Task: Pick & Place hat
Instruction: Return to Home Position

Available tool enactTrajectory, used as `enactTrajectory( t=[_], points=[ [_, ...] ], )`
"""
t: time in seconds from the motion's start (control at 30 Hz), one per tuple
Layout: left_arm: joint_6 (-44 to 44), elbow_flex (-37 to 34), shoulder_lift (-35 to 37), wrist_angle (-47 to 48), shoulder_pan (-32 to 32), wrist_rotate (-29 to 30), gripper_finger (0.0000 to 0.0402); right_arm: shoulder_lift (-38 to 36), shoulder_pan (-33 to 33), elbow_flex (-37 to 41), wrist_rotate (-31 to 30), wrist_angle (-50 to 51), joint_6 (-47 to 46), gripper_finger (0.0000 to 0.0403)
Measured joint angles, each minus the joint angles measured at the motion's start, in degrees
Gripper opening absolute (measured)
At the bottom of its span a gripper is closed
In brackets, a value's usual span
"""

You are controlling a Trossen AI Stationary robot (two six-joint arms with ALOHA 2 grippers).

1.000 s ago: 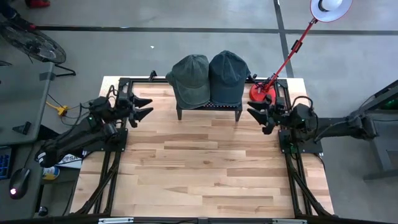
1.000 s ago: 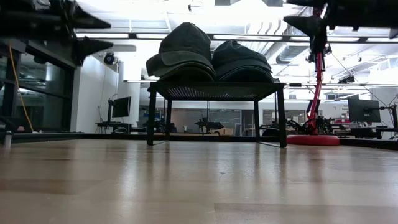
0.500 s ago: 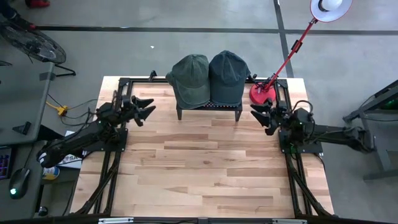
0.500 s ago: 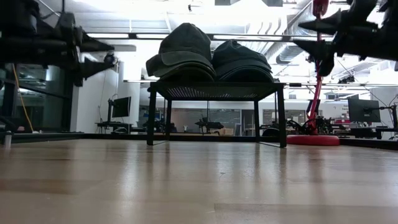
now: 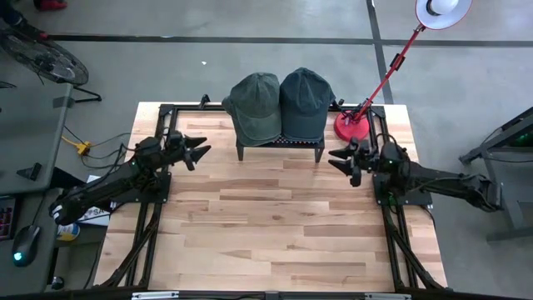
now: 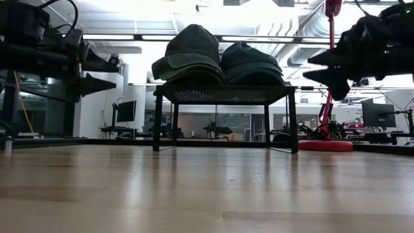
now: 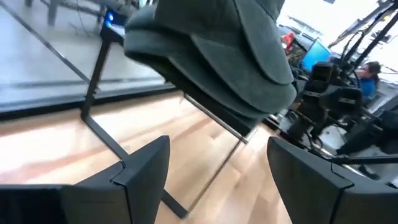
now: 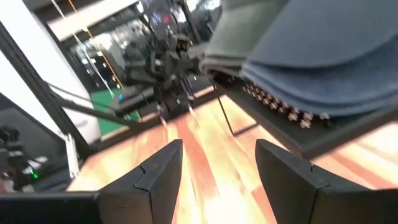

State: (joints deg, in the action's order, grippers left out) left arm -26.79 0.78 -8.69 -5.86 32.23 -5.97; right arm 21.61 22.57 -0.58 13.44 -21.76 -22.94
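Dark green caps (image 5: 254, 104) are seen stacked on a low black shelf (image 5: 279, 143) at the far edge of the wooden table (image 5: 275, 225). A stack of bluish caps (image 5: 306, 98) sits beside them, and both stacks lie between the two hands, slightly beyond their fingertips. The left hand (image 5: 202, 147) is held above the table just beside the shelf's green-cap end with its fingers spread apart, and the right hand (image 5: 333, 158) is held just beside the opposite end, near a red lamp base (image 5: 354, 125), its fingers likewise apart.

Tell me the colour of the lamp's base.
The lamp base is red, clearest in the high view.
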Motion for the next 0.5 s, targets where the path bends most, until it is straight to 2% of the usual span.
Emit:
enactTrajectory(
  t=[0.23, 0.5],
  points=[
    [-0.60, -0.07, -0.02, 1.78, -0.02, -2.56, 0.0266, 0.02, -0.02, 0.00, -0.63, 6.71, -0.95, 0.0196],
    [-0.59, -0.09, -0.02, 1.79, -0.02, -2.43, 0.0266, 0.02, -0.02, 0.00, -0.65, 7.06, -0.21, 0.0196]
  ],
)
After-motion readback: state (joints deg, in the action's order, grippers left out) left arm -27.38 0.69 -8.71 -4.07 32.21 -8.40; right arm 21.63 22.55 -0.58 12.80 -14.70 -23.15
